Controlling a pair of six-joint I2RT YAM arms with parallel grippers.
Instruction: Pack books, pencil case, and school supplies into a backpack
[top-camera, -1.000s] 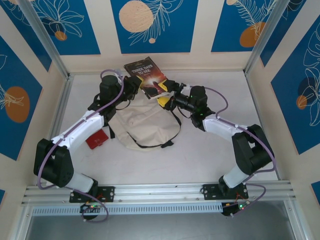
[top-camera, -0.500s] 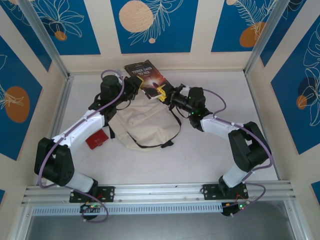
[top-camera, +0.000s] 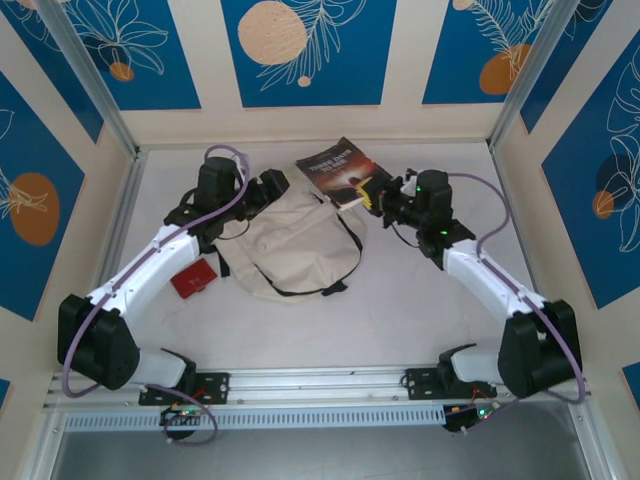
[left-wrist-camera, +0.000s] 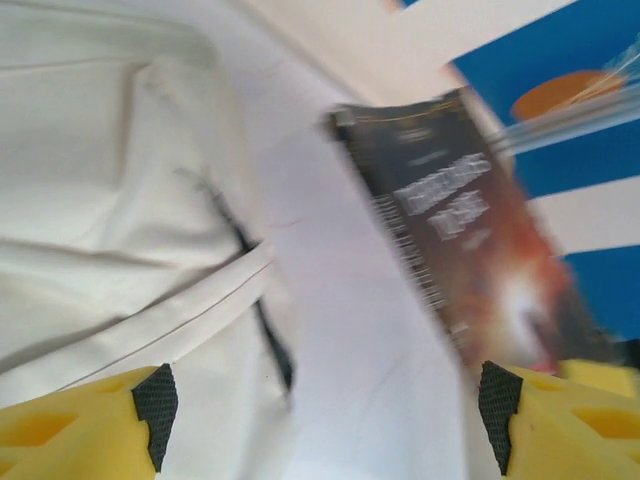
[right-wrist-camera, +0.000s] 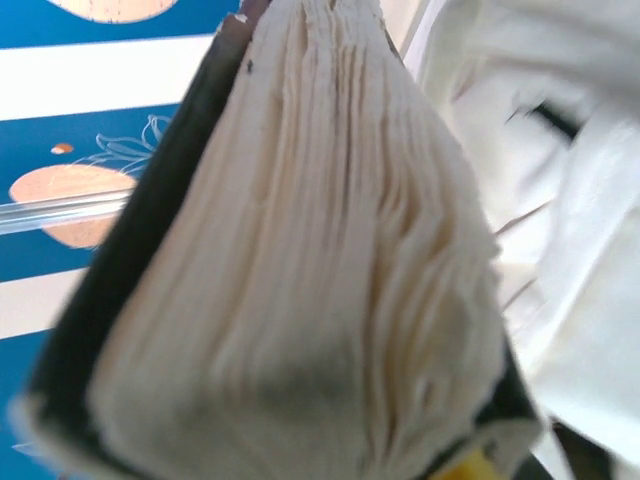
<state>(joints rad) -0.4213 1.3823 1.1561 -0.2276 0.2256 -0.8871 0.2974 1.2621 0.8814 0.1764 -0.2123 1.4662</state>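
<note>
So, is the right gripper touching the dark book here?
Touching. In the top view the right gripper clamps a corner of the dark book; the right wrist view shows its page edges close up, sitting between the fingers.

The top camera sits above and behind the arm bases and looks down and forward over the whole table. The bases are at the bottom of the frame and the blue walls along the top. The left wrist camera looks from close up past its own yellow fingertips in the lower corners. The right wrist camera is almost against the book, facing its page edges. All three views share the book and the backpack.
</note>
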